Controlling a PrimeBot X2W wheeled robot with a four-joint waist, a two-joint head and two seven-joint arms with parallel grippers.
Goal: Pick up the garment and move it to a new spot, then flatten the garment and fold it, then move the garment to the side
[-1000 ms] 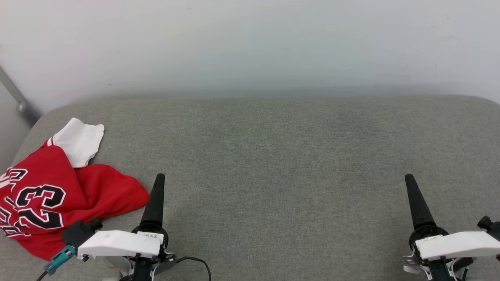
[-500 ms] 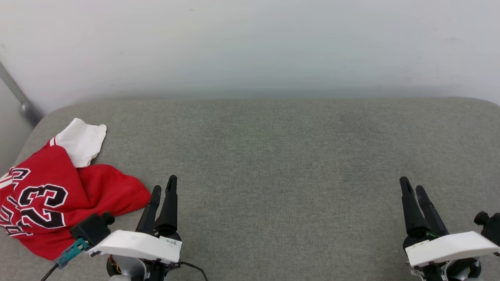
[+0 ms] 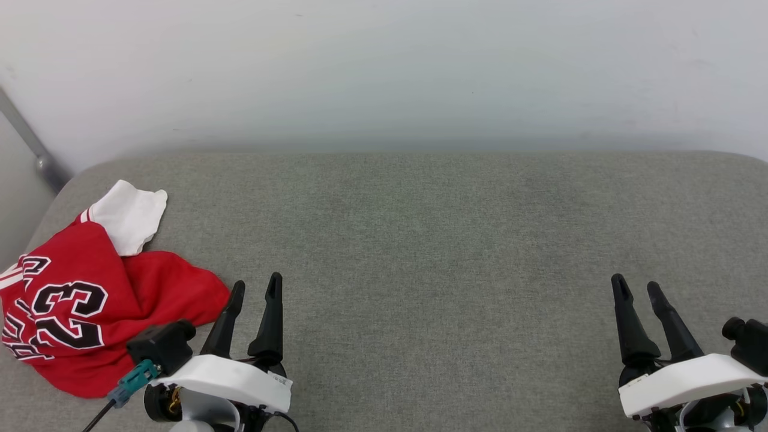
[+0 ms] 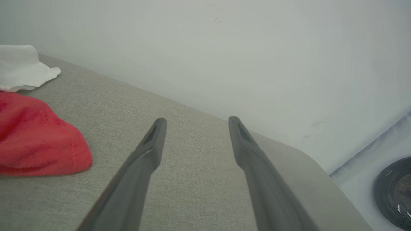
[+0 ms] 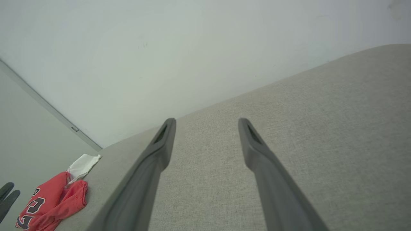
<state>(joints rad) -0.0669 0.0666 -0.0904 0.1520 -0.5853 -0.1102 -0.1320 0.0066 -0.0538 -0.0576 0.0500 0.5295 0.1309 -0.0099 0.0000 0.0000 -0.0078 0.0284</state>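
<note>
The garment (image 3: 90,288) is a red jersey with a black "23" and a white sleeve, lying crumpled at the left end of the grey cushioned surface (image 3: 432,240). My left gripper (image 3: 257,285) stands open just right of its red hem, not touching it, with nothing between the fingers. The left wrist view has the red hem (image 4: 38,141) and white sleeve at its left, beside the open left gripper (image 4: 196,121). My right gripper (image 3: 635,287) is open and empty near the front right. In the right wrist view the garment (image 5: 53,199) lies far left of the open right gripper (image 5: 206,122).
A pale wall (image 3: 384,72) rises behind the grey surface. A grey metal bar (image 3: 27,144) runs down at the far left. Off the surface's right end, the left wrist view has a white appliance with a dark round door (image 4: 395,192).
Both wrists have turned, so each gripper's two fingers now stand side by side and apart where one dark finger showed before. The left gripper has shifted slightly right. The garment lies as before.
</note>
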